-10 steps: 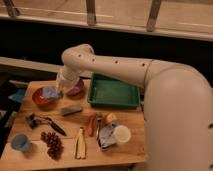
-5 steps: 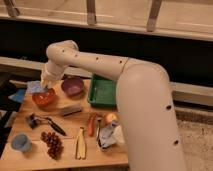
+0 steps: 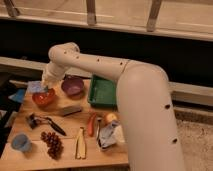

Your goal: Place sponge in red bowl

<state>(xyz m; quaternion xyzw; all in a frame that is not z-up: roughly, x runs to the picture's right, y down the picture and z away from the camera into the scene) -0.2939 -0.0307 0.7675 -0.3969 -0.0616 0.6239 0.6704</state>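
The red bowl (image 3: 44,98) sits at the left of the wooden table (image 3: 67,159). My gripper (image 3: 44,88) hangs at the end of the white arm, well above the bowl's far left rim. It is shut on a light blue sponge (image 3: 35,86), which is held above the bowl's upper left edge, partly over it. A dark fingertip shows at the sponge's right end.
A purple bowl (image 3: 73,85) stands right of the red one, and a green tray (image 3: 102,91) beyond it. A grey block (image 3: 70,110), black tool (image 3: 44,123), grapes (image 3: 51,143), blue cup (image 3: 20,142), banana (image 3: 80,145), chili (image 3: 91,124), apple (image 3: 111,118) and white bag (image 3: 111,135) lie in front. A blue cloth (image 3: 18,95) lies at the far left.
The arm has swung left with the sponge, from between the two bowls to above the red bowl's left rim.
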